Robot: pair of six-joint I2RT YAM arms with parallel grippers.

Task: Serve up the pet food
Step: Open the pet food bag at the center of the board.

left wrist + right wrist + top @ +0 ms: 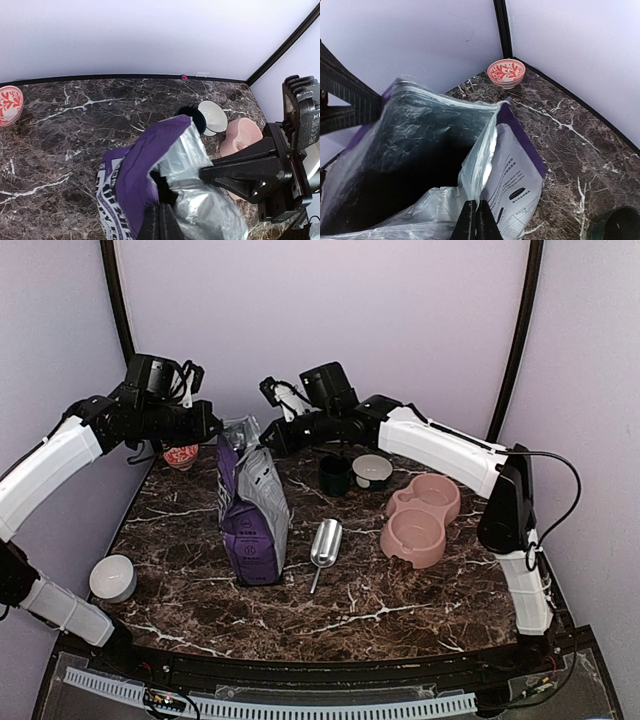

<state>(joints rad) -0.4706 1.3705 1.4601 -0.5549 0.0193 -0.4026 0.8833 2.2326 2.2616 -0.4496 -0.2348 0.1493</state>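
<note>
Left of centre, the left end effector (212, 430) pinches the bag (255, 515) rim. The right end effector (268, 437) pinches the opposite lip, likely to spread the mouth. The pet food is unseen, presumably inside; the pink double bowl (420, 520) sits at right.

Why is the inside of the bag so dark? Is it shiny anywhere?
Right wrist view: the bag's mouth sinks into deep shadow, lining glinting near the rim; left wrist view: its foil catches bright light; top view: evenly lit.
</note>
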